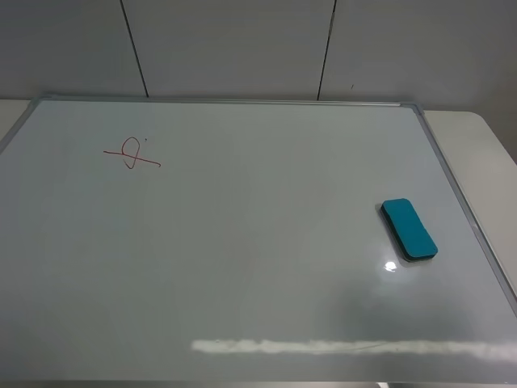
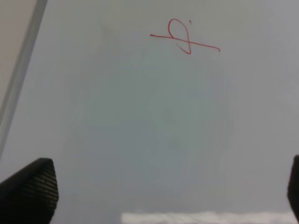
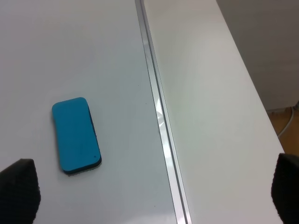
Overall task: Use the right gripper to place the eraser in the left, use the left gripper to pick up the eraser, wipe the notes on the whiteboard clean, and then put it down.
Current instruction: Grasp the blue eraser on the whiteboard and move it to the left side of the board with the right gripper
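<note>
A teal eraser (image 1: 409,229) lies flat on the whiteboard (image 1: 242,242), on its right side near the right frame. It also shows in the right wrist view (image 3: 75,135). A red scribble (image 1: 132,154) is drawn at the board's upper left; it shows in the left wrist view (image 2: 183,38) too. Neither arm shows in the high view. My left gripper (image 2: 168,196) is open and empty above the board, short of the scribble. My right gripper (image 3: 149,196) is open and empty, above the board's right frame, with the eraser off to one side.
The whiteboard's metal frame (image 1: 460,194) runs along its right edge, with bare white table (image 1: 485,153) beyond it. The left frame edge (image 2: 21,74) shows in the left wrist view. A light reflection (image 1: 355,347) streaks the board's front.
</note>
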Robot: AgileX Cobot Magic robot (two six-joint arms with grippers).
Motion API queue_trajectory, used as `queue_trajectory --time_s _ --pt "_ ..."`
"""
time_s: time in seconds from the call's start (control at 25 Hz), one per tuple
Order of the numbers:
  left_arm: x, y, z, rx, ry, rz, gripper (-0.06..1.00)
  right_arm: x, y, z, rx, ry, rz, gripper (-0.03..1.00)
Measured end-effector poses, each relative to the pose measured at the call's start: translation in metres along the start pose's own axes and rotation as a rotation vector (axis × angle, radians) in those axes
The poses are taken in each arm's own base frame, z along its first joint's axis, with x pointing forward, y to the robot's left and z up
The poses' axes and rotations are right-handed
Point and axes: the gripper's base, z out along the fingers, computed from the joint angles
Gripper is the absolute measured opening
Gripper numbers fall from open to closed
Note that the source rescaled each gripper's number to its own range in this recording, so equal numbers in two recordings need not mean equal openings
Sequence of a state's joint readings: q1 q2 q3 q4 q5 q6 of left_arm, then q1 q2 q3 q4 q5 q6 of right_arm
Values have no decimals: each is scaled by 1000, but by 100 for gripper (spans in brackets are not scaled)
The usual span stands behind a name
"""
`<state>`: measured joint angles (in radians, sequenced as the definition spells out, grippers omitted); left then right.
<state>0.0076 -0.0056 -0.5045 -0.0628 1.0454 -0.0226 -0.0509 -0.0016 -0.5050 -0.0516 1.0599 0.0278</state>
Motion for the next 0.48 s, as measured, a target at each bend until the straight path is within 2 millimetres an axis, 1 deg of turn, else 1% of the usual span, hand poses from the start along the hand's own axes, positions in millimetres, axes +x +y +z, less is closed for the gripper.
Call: queue_trajectory --time_s 0.48 --pt "0 0 0 0 0 0 100 0 0 0 0 0 0 100"
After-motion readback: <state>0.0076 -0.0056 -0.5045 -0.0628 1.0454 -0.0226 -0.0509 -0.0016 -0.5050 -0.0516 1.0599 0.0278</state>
